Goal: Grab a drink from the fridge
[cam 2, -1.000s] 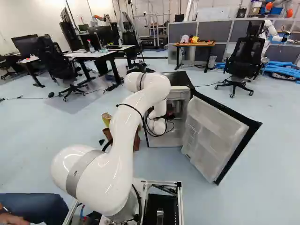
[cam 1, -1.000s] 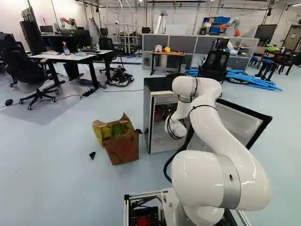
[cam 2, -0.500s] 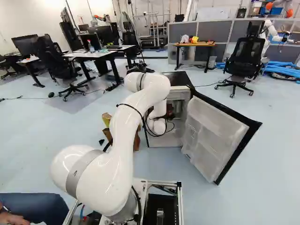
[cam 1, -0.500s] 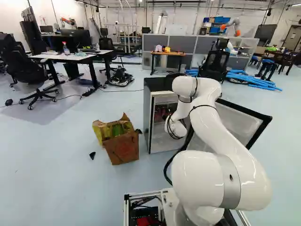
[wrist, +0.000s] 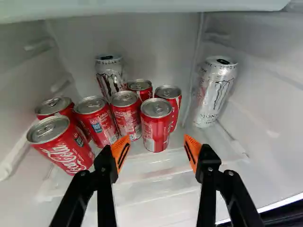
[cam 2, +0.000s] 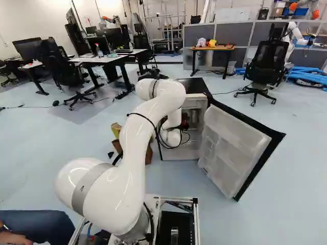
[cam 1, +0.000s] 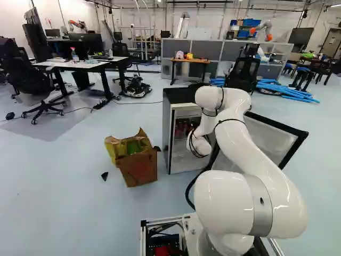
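Jaws stand spread short of the front middle red can (wrist: 155,131) inside the open fridge (cam 1: 178,95); an off-centre push could topple it into the neighbouring cans (wrist: 126,117) crowded close. It seems upright, lid up, long axis roughly vertical, though the steep view may hide a slight lean.

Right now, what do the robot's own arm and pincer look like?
The glossy white arm has rounded joints, a grey band near its base and black cables. The black, two-fingered pincer has slotted orange pads.
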